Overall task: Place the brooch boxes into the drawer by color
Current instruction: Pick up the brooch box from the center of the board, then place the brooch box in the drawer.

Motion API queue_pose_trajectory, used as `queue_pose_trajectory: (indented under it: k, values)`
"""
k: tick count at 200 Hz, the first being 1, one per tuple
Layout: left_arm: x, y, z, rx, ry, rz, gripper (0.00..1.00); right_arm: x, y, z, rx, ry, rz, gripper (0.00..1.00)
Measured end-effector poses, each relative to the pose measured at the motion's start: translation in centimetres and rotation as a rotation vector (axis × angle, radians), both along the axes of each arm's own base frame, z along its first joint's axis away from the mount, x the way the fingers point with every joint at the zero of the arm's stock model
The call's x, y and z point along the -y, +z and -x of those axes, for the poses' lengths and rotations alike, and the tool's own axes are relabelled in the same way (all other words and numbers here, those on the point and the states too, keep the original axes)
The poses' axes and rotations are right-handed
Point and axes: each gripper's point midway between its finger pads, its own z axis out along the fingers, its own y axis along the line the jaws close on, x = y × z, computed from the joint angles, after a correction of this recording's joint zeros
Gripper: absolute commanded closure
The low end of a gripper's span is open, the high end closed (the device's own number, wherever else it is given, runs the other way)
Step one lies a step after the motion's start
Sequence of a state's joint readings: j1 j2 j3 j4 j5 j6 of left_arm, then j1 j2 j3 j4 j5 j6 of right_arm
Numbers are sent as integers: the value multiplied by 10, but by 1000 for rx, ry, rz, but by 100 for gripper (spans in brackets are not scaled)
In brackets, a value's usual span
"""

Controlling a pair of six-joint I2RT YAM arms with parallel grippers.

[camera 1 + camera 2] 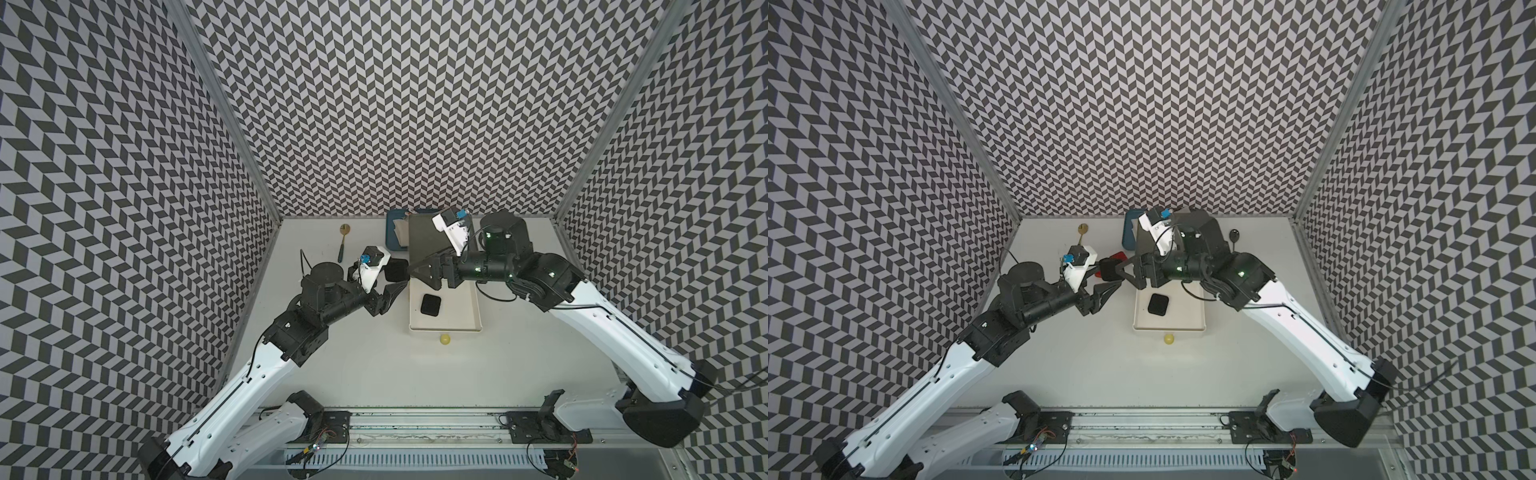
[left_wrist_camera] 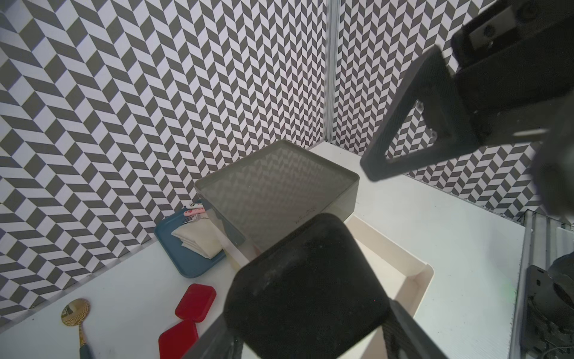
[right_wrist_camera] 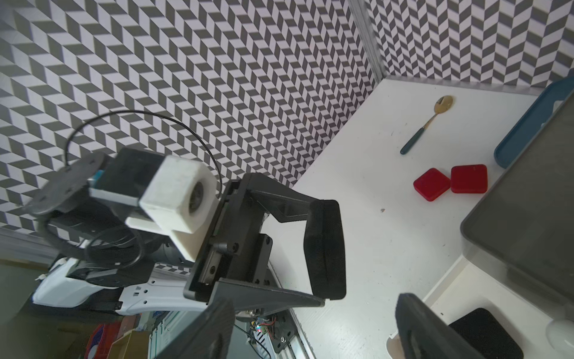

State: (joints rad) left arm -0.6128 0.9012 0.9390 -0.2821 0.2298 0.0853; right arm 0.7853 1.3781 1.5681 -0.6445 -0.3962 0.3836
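My left gripper (image 1: pixel 395 277) is shut on a black brooch box (image 1: pixel 397 269) and holds it in the air just left of the drawer (image 1: pixel 428 241), a chest with a grey top. The chest's white tier (image 1: pixel 461 320) is pulled out, and a second black box (image 1: pixel 431 305) lies in it. My right gripper (image 1: pixel 415 268) stands open over the drawer's left edge, facing the held box (image 3: pixel 326 248), with nothing between its fingers (image 3: pixel 422 329). Two red boxes (image 2: pixel 195 302) (image 2: pixel 177 340) lie side by side on the table, below the held box (image 2: pixel 307 289).
A flat blue tray (image 1: pixel 394 237) with a folded cloth sits behind the drawer's left side. A gold spoon (image 1: pixel 344 241) lies at the back left and a black spoon (image 1: pixel 1234 235) at the back right. A yellow ball knob (image 1: pixel 444 339) shows in front of the open tier.
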Motion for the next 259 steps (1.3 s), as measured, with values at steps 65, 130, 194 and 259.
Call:
queue_pose_trajectory:
  k: [65,130,194,259]
  values:
    - [6,-1,5,5,-6,-10,67,-11,-15,-4,-12,-16,37,25]
    - [13,-2,8,3,-18,-16,67,-19,-15,-10,-2,-16,7,58]
    - [13,-7,8,-14,-12,-29,59,-19,-23,-14,1,-16,18,100]
    - [17,-9,1,-41,4,-41,0,6,-50,-21,-58,-82,17,100]
